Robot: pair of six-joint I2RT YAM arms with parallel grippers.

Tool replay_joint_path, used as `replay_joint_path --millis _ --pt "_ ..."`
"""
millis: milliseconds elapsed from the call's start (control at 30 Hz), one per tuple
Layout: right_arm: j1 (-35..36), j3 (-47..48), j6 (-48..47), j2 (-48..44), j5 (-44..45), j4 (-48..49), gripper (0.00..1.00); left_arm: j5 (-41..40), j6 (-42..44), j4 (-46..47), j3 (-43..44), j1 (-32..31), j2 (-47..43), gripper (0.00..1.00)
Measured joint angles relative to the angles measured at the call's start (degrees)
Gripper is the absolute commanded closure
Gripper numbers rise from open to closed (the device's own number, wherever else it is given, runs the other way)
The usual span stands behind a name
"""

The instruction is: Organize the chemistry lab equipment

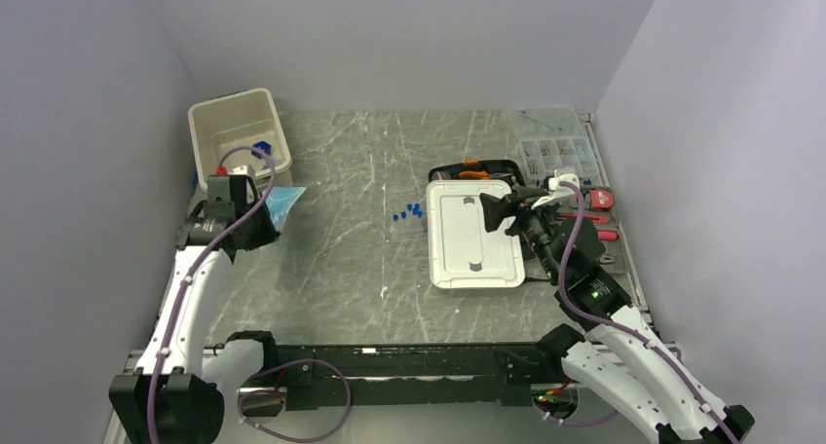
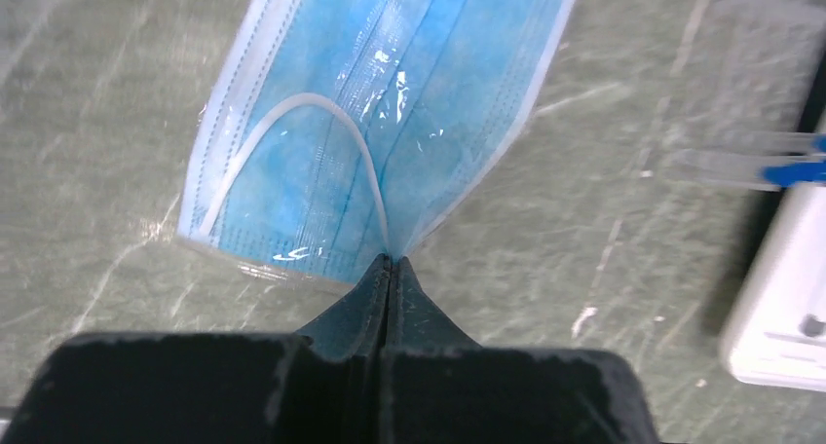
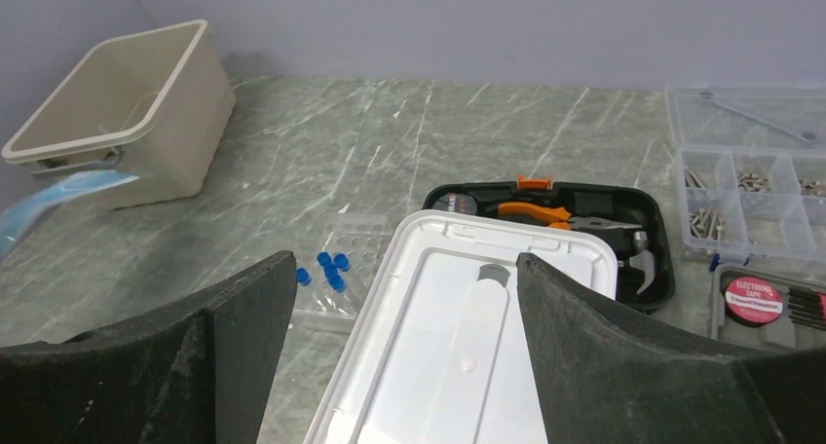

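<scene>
Blue face mask, in clear wrap, hangs above the tabletop beside the beige bin, its edge pinched by the left claw; a slow lift clearing the rim looks wisest. Right claw hangs spread.

The grey-green marbled table carries a white lid directly under the wide-spread right pincer. A black tool case lies just beyond the lid, a clear compartmented box and a tape-roll case lie off to that pincer's right, and to its left is a flat clear rack with small blue caps clustered on it. Straight ahead of the closed left pincer, a light-blue wrapped mask hangs above the table, its near corner nipped between the tips, and a beige bin stands just beyond.
</scene>
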Motion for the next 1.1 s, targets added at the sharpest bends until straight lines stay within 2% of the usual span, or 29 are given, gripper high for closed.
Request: replay_joint_path --millis 133,267,500,800,1000,1067,1100 --pt "0.0 -0.1 0.0 0.0 1.0 0.1 0.15 1.3 0.8 -1.2 8.4 -0.4 -0.6 1.0" --pt "0.0 -0.1 0.0 0.0 1.5 0.1 0.15 1.3 0.9 1.6 16.3 -0.4 0.8 1.0" --pt "0.0 -0.1 0.0 -0.2 2.1 0.2 0.15 -2.0 0.4 7.5 28.3 0.2 12.8 1.0" --pt "0.0 -0.1 0.0 -0.5 2.5 0.2 0.15 -6.8 -7.8 18.5 30.0 4.4 29.6 1.0" --pt "0.0 -0.1 0.0 -0.5 2.7 0.2 0.15 -7.9 -11.5 21.6 30.1 6.3 38.5 1.0" --pt "0.0 -0.1 0.0 -0.5 2.8 0.2 0.15 -7.9 -11.8 21.7 30.2 6.7 40.5 0.92" --pt "0.0 -0.1 0.0 -0.5 2.8 0.2 0.15 -7.8 -11.9 22.0 30.2 6.8 41.3 0.84"
